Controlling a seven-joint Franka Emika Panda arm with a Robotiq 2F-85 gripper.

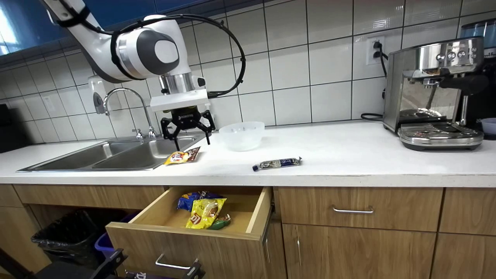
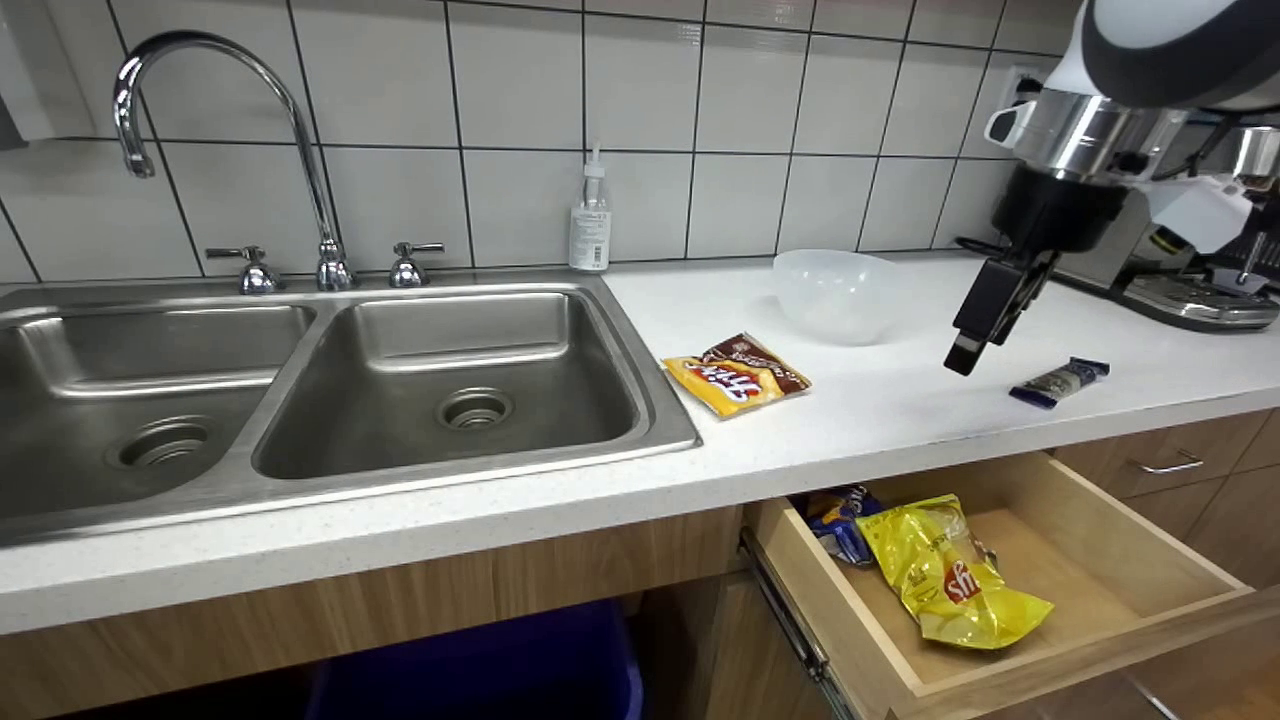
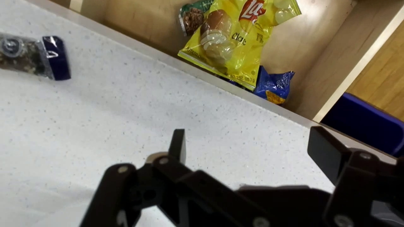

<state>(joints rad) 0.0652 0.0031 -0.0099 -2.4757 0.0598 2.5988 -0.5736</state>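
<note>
My gripper [image 1: 193,146] is open and empty, held above the white counter [image 1: 341,155]. In the wrist view, only bare counter shows between the spread fingers [image 3: 247,140]. The gripper also shows in an exterior view [image 2: 965,358], between a clear bowl [image 2: 835,300] and a snack bar [image 2: 1060,383] with dark blue ends. The bar also shows in the wrist view [image 3: 28,56]. A yellow-and-brown packet [image 2: 738,377] lies beside the sink. Below the counter, an open drawer [image 1: 242,209] holds a yellow chip bag [image 1: 204,213], a blue packet [image 1: 190,200] and a green packet [image 1: 221,222].
A double steel sink [image 2: 650,400] with a tall faucet [image 2: 300,130] adjoins the counter. A pump bottle [image 2: 590,225] stands by the wall. An espresso machine [image 1: 430,93] stands on the counter. A black-lined bin [image 1: 69,232] and blue bin [image 2: 500,670] are under the sink.
</note>
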